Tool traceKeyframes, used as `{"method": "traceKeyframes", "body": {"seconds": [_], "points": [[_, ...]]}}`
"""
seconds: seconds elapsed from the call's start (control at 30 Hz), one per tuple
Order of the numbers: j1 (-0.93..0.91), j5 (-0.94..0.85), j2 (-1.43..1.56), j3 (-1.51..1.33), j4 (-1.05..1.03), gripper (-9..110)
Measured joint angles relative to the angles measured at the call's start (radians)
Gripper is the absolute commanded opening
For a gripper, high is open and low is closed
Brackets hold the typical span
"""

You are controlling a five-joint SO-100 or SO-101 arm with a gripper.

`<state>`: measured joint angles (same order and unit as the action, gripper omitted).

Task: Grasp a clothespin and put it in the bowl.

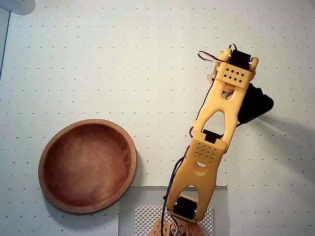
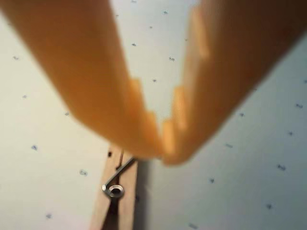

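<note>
Clothespin not yet pinched for carrying to the bowl.

In the overhead view, the bowl [image 1: 87, 165] sits empty at lower left, well apart from the orange arm [image 1: 211, 142] reaching up the right side. In the wrist view the gripper [image 2: 162, 152] has its fingertips pressed together above the top end of the clothespin [image 2: 116, 191] (spring visible below). The grasp step is still to come, then lifting it clear and swinging left over the bowl.

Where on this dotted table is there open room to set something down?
The whole stretch above the round reddish-brown wooden bowl and left of the orange arm is bare. It is crowded only at the gripper, over the pale wooden clothespin.
</note>
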<state>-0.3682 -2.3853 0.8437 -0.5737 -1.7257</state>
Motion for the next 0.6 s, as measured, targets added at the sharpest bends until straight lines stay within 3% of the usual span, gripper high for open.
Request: {"method": "traceKeyframes", "body": {"seconds": [0.17, 0.43, 0.6], "points": [[0.000, 0.000, 0.000, 0.000, 0.000, -1], [0.021, 0.012, 0.000, 0.000, 0.000, 19], [0.015, 0.012, 0.000, 0.000, 0.000, 26]]}}
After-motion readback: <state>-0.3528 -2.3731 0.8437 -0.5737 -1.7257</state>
